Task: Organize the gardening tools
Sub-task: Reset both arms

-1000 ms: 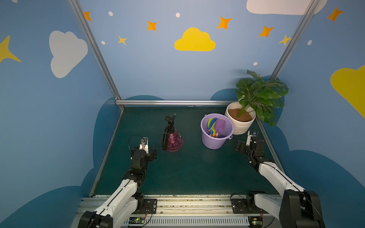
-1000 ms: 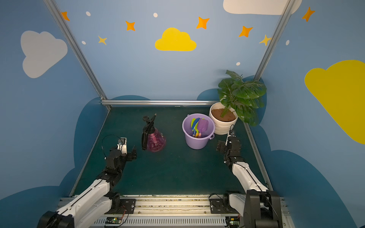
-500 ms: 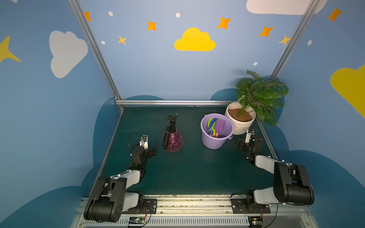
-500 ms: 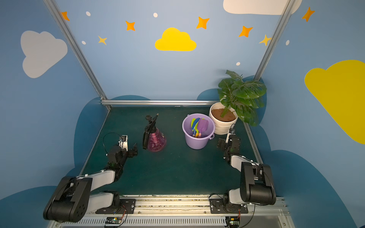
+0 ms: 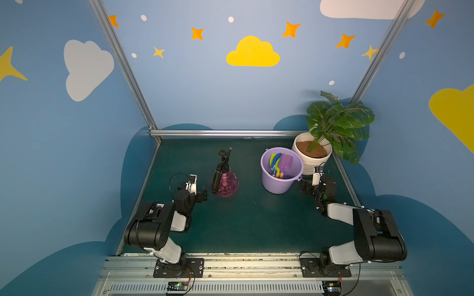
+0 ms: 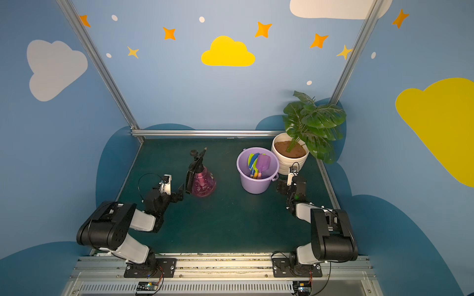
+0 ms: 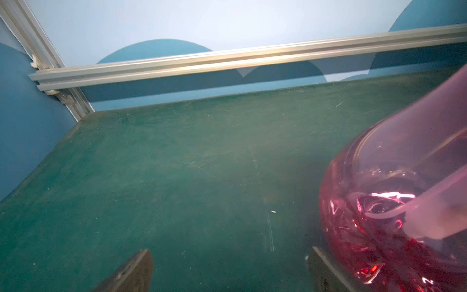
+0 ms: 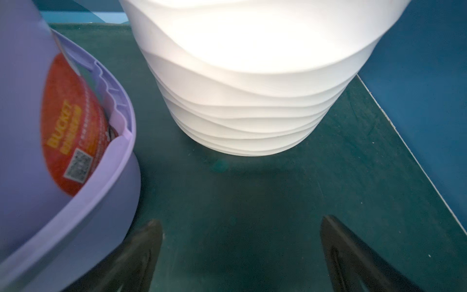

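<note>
Both arms have shifted since a moment ago; the left gripper [image 5: 204,193] and right gripper [image 8: 240,242] stay wide open and empty. The pink spray bottle [image 5: 225,183] stands just beside the left gripper. The shovels [image 5: 280,164] sit in the lilac bucket [image 5: 279,184], and the white plant pot [image 8: 252,101] faces the right gripper.

Blue walls [image 5: 205,89] with cloud and star decals [image 5: 252,52] and aluminium rails [image 5: 223,132] enclose a dark green, perhaps rubber, tabletop [image 5: 246,217].
</note>
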Controlling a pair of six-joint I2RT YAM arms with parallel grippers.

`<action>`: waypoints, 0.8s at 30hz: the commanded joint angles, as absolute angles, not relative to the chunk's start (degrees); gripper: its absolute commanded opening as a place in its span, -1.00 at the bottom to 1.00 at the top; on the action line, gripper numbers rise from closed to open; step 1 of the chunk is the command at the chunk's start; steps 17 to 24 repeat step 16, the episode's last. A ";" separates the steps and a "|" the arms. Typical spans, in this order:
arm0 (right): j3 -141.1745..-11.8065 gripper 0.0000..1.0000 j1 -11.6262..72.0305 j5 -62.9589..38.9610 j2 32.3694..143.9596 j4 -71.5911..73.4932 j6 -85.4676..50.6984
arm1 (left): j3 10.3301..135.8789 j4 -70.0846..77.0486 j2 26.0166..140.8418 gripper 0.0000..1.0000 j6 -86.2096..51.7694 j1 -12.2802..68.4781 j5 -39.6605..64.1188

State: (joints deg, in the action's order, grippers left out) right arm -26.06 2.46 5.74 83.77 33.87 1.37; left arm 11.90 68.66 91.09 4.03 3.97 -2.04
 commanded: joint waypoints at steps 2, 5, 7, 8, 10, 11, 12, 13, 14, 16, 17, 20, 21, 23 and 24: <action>-26.18 0.96 2.74 7.73 84.36 35.64 1.17 | 11.55 73.22 91.49 1.00 7.63 4.55 4.75; -26.18 0.96 2.69 7.73 84.36 35.61 1.23 | 11.48 73.28 91.60 1.00 9.07 4.76 7.77; -26.19 0.96 2.73 7.69 84.34 35.65 1.23 | 12.35 71.22 91.01 1.00 9.29 4.89 7.63; -26.19 0.96 2.74 7.73 84.35 35.61 1.23 | 13.01 69.42 90.72 1.00 9.42 5.05 7.16; -26.15 0.96 2.73 7.73 84.33 35.64 1.27 | 14.11 67.34 90.53 1.00 9.49 5.46 5.67; -26.16 0.96 2.75 7.73 84.37 35.62 1.18 | 14.41 66.69 90.53 1.00 9.49 5.55 5.17; -26.14 0.96 2.78 7.73 84.37 35.61 1.28 | 14.47 66.54 90.45 1.00 9.49 5.66 4.89; -26.21 0.96 2.78 7.71 84.37 35.63 1.24 | 14.50 66.48 90.50 1.00 9.49 5.71 4.76; -26.19 0.96 2.73 7.73 84.32 35.60 1.28 | 14.49 66.50 90.45 1.00 9.49 5.79 4.65; -26.23 0.96 2.73 7.73 84.35 35.64 1.18 | 14.49 66.41 90.44 1.00 9.49 5.75 4.53; -26.23 0.96 2.73 7.73 84.35 35.64 1.18 | 14.49 66.41 90.44 1.00 9.49 5.75 4.53; -26.23 0.96 2.73 7.73 84.35 35.64 1.18 | 14.49 66.41 90.44 1.00 9.49 5.75 4.53; -26.23 0.96 2.73 7.73 84.35 35.64 1.18 | 14.49 66.41 90.44 1.00 9.49 5.75 4.53; -26.23 0.96 2.73 7.73 84.35 35.64 1.18 | 14.49 66.41 90.44 1.00 9.49 5.75 4.53; -26.23 0.96 2.73 7.73 84.35 35.64 1.18 | 14.49 66.41 90.44 1.00 9.49 5.75 4.53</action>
